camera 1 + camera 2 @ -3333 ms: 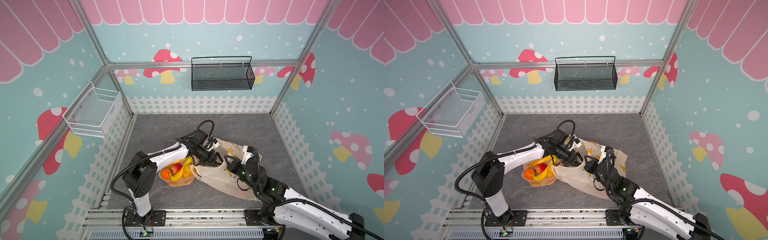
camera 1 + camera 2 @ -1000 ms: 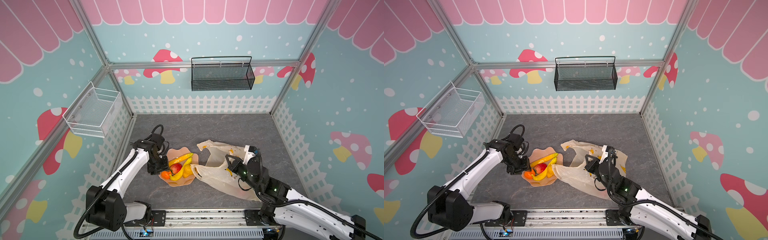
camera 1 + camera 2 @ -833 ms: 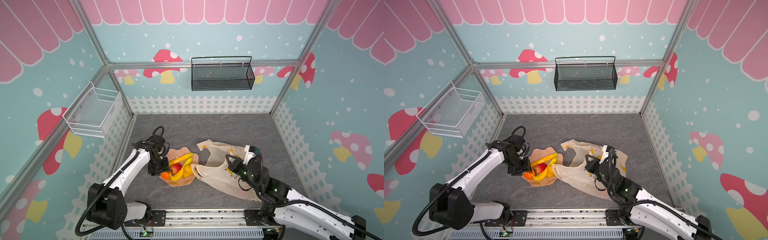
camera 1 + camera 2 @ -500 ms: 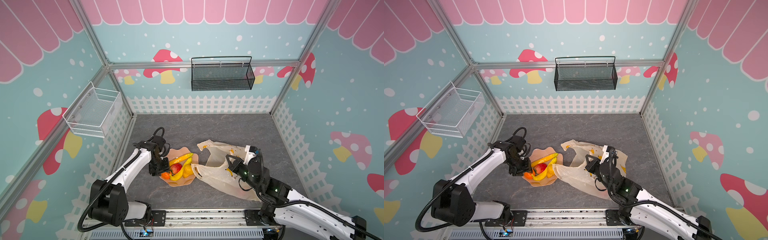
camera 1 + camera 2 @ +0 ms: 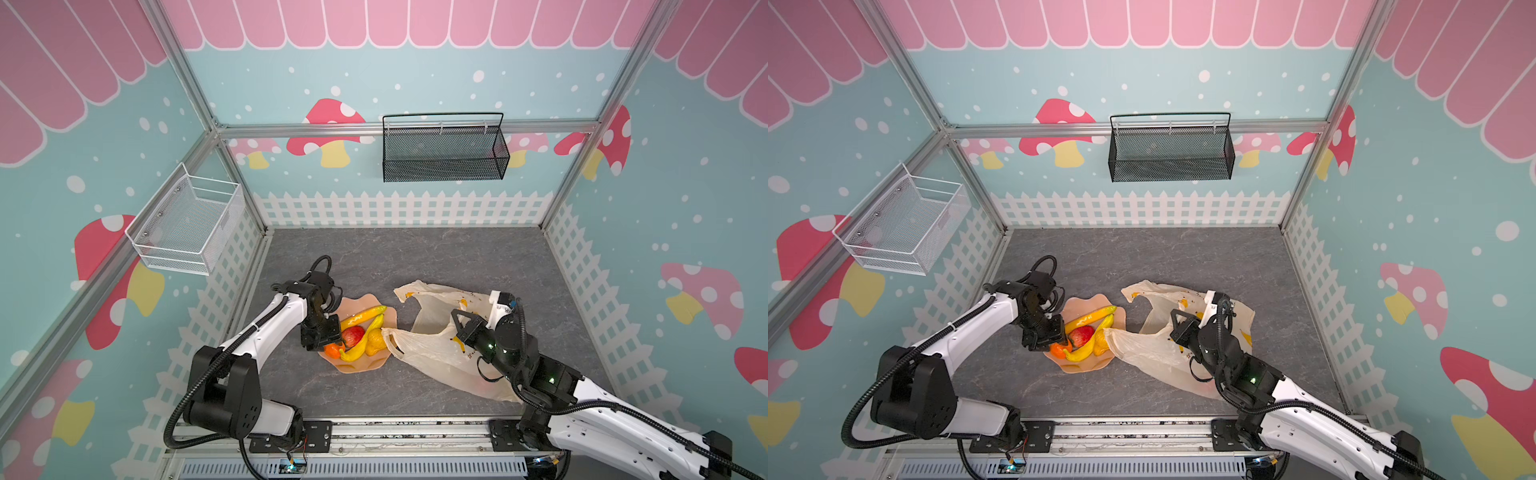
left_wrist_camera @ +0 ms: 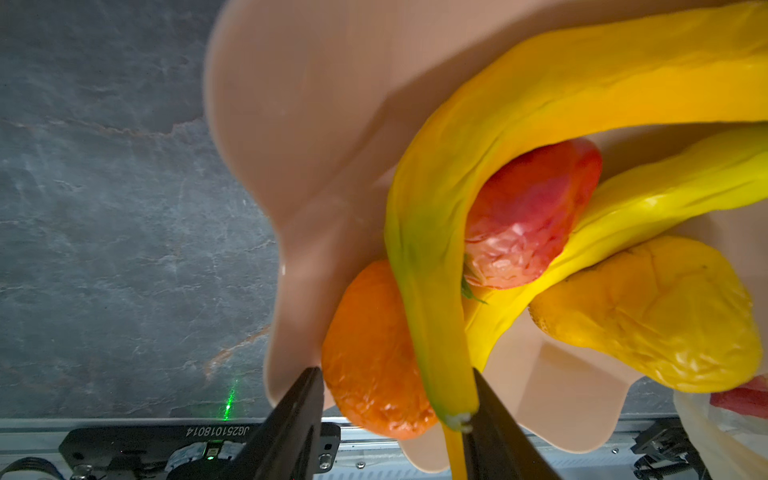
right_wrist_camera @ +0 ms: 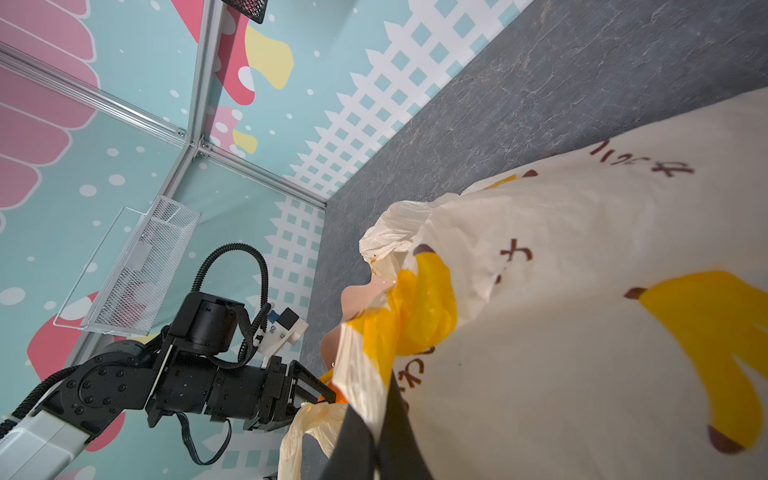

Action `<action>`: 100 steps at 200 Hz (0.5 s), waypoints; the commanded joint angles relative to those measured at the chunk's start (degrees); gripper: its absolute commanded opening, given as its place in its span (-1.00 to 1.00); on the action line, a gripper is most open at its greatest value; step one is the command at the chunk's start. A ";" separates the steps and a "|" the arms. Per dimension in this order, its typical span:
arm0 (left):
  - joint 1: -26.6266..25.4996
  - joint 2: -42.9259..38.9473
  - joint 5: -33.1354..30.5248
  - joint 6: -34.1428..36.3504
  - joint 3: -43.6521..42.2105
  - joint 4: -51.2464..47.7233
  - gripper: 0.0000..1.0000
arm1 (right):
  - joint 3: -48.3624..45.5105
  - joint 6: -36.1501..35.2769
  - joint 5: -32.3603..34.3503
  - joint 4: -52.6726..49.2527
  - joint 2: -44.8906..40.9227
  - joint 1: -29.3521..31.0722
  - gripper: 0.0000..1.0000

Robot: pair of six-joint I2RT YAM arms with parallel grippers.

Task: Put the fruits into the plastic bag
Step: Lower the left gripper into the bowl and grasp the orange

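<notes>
Bright, even, diffuse light fills both top views; shadows on the table (image 5: 415, 257) are faint and soft-edged, and detail looks sharp. In the left wrist view the plate (image 6: 291, 124) rim at 10 o'clock smears out of focus, but the bananas (image 6: 602, 83) look sharp, and the strawberry (image 6: 519, 232) stays red with only faint highlights. In the right wrist view the plastic bag (image 7: 582, 353) blurs toward 6 o'clock.

walls (image 5: 415, 62): teal, mushrooms | floor (image 5: 415, 257): grey slate | black mesh basket (image 5: 444, 166): back | white wire basket (image 5: 187, 232): left
</notes>
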 commanded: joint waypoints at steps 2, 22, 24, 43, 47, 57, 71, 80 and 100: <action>0.52 0.28 -0.09 -0.16 -0.57 1.04 0.08 | 0.83 0.12 0.80 -0.23 0.06 -0.11 -1.00; 0.47 0.45 0.02 0.02 -0.95 1.06 0.10 | 0.92 0.11 0.82 -0.25 0.33 -0.10 -1.00; 0.47 0.45 0.07 0.02 -0.99 1.12 0.10 | 1.02 0.07 0.80 -0.25 0.37 -0.11 -1.00; 0.47 0.81 0.25 0.11 -1.26 1.35 0.12 | 1.09 0.11 0.90 -0.28 0.50 -0.14 -1.00; 0.52 0.95 0.32 0.19 -1.20 1.36 0.11 | 1.07 0.08 0.91 -0.25 0.51 -0.17 -1.00; 0.51 1.23 0.27 0.29 -1.18 1.39 0.12 | 1.08 0.11 0.91 -0.25 0.60 -0.08 -1.00; 0.46 1.28 0.09 0.61 -1.16 1.39 0.08 | 1.18 0.04 0.94 -0.25 0.59 -0.13 -1.00; 0.47 1.24 -0.08 0.80 -1.15 1.44 0.03 | 1.19 0.05 0.94 -0.31 0.59 -0.09 -1.00; 0.47 1.31 -0.27 1.06 -1.09 1.42 -0.09 | 1.09 0.15 1.08 -0.34 0.49 -0.14 -1.00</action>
